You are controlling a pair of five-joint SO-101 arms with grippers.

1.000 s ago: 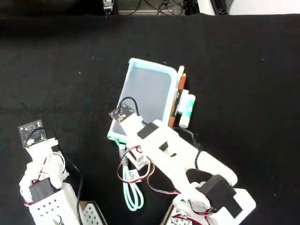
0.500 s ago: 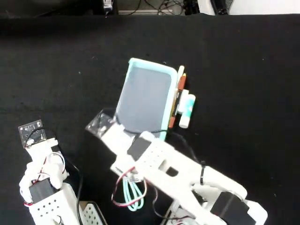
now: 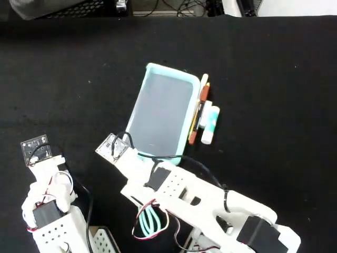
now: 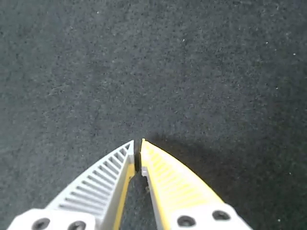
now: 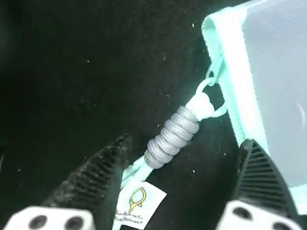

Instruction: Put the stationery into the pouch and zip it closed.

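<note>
Here, the right gripper [image 5: 186, 143] hangs wide open at the corner of the pouch [image 3: 160, 113] nearest the arms. Its two dark fingers sit on either side of the grey-wrapped zipper cord [image 5: 173, 135], which is tied to the zip pull at the pouch's mint-green edge. A small white tag [image 5: 132, 203] lies on the cord near the gripper's base. From above, the cord's pale green loop [image 3: 150, 221] shows on the black table [image 3: 274, 68], partly under the right arm.

The pouch lies flat and slightly tilted mid-table, its translucent grey panel facing up. The stationery lies outside it. A few slim pens [image 3: 201, 103] run along its right edge, and a white tube [image 3: 209, 122] lies just beside them on the far side from the pouch.

The left gripper [image 4: 137, 143] has its white and yellow fingers pressed together, holding nothing. It points at bare black cloth at the table's lower left, well apart from the pouch.
</note>
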